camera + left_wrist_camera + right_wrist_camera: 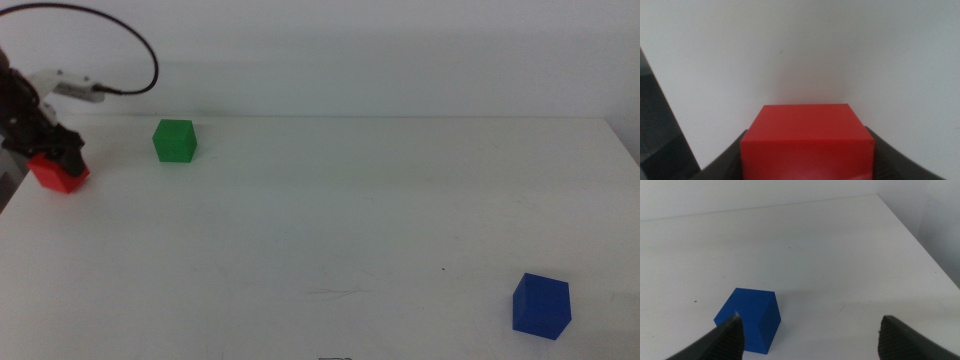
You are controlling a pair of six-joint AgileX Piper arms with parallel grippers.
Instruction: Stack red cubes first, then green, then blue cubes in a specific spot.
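The red cube [58, 174] is at the far left of the white table, gripped by my left gripper [56, 160]. In the left wrist view the red cube [807, 145] fills the space between the two dark jaws, which are closed on its sides. I cannot tell whether it rests on the table or hangs just above it. The green cube [174, 140] stands on the table a little to the right of it, near the back. The blue cube [541, 304] sits at the front right. In the right wrist view my right gripper [810, 332] is open and empty, with the blue cube [749, 319] beside one jaw.
The table's left edge [8, 200] runs close by the red cube. The table's right edge [925, 250] shows in the right wrist view. A black cable [130, 45] loops above the left arm. The right arm does not show in the middle view.
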